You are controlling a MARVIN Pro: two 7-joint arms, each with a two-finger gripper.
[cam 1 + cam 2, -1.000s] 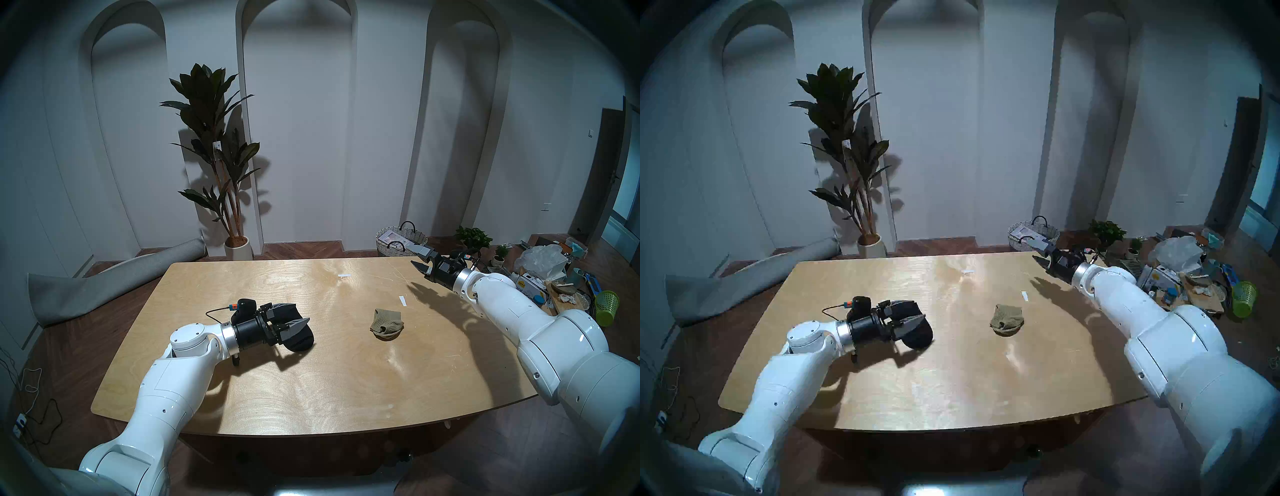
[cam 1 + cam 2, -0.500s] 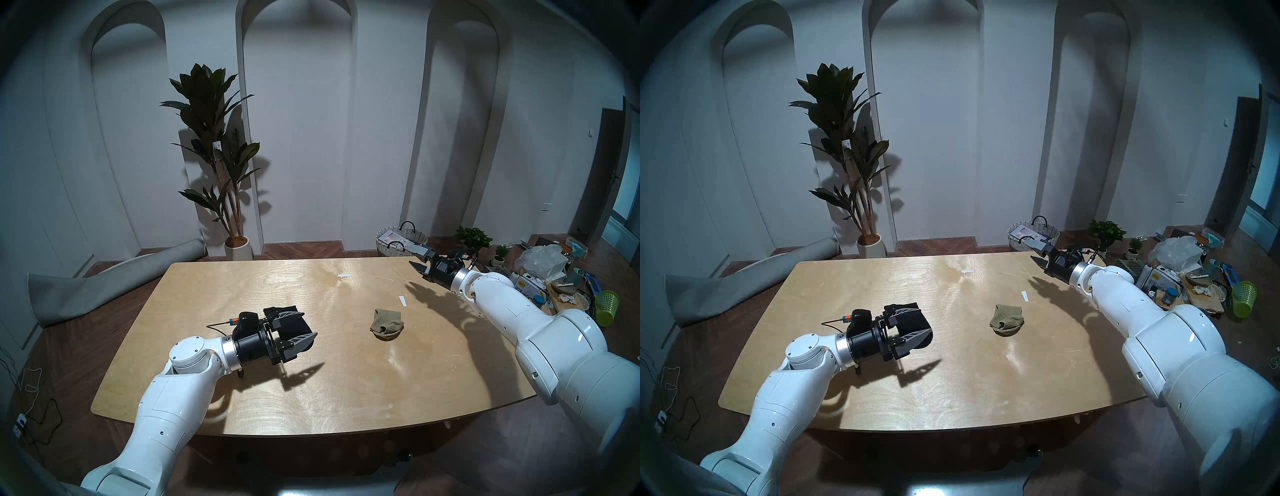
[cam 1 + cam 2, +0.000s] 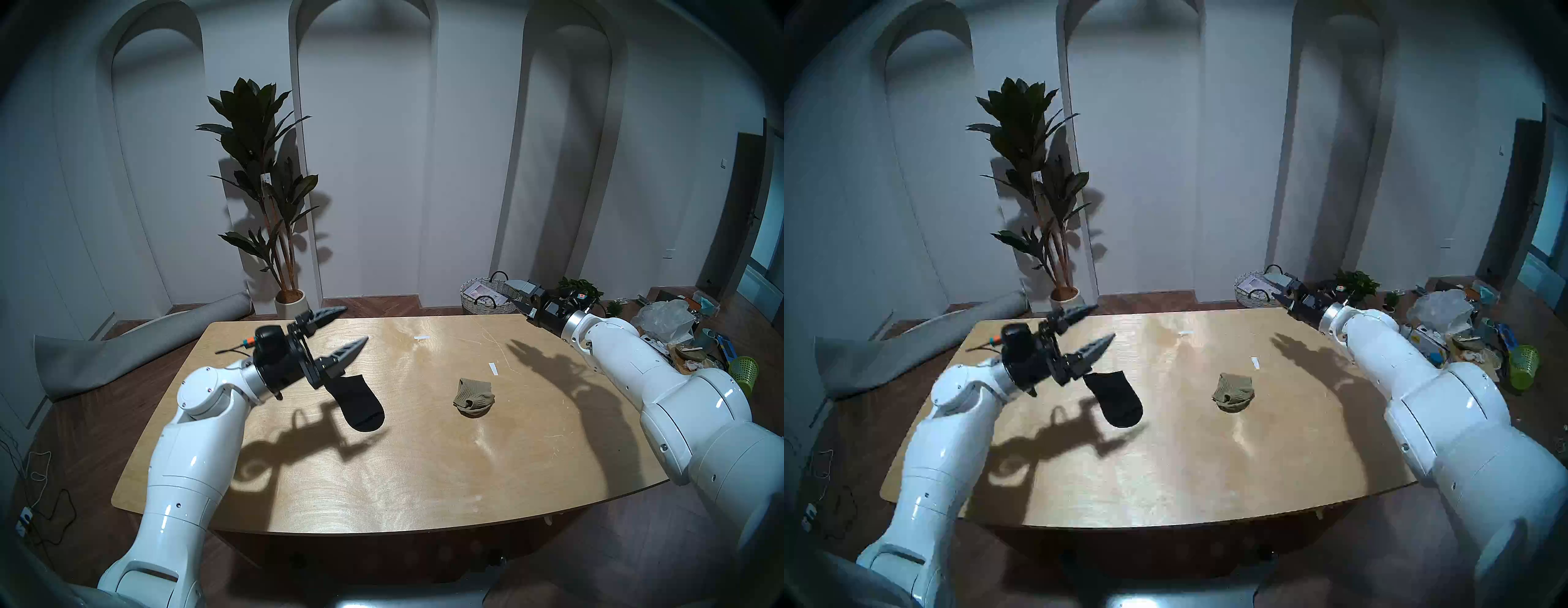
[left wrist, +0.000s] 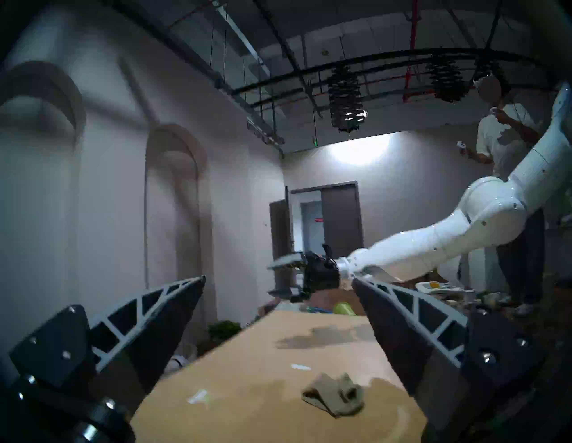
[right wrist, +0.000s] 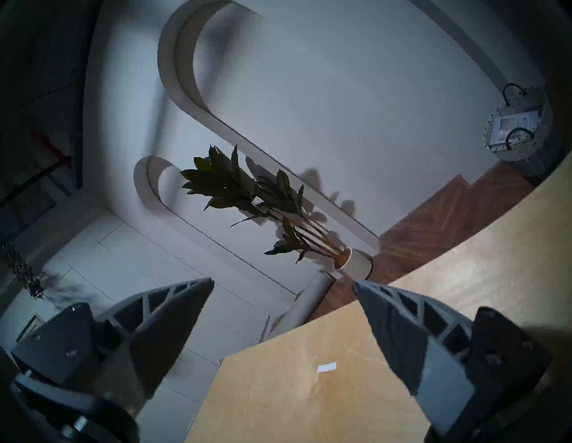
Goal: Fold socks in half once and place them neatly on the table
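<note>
With the black sock (image 3: 358,401) laid folded at desk (image 3: 382,488) left and the olive-tan sock (image 3: 473,398) bunched at centre-right, both folds appear done; left gripper (image 3: 352,329) and right gripper (image 3: 515,295) are released.

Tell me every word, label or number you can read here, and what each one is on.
None can be read.
White tag on the tall plant: too small.
Box with a yellow mark in the clutter right of the table: print blurred.
Red sign by the far door: blurred.
White tape strips on the table: blank.
Black sock and tan sock: no visible marking.
</note>
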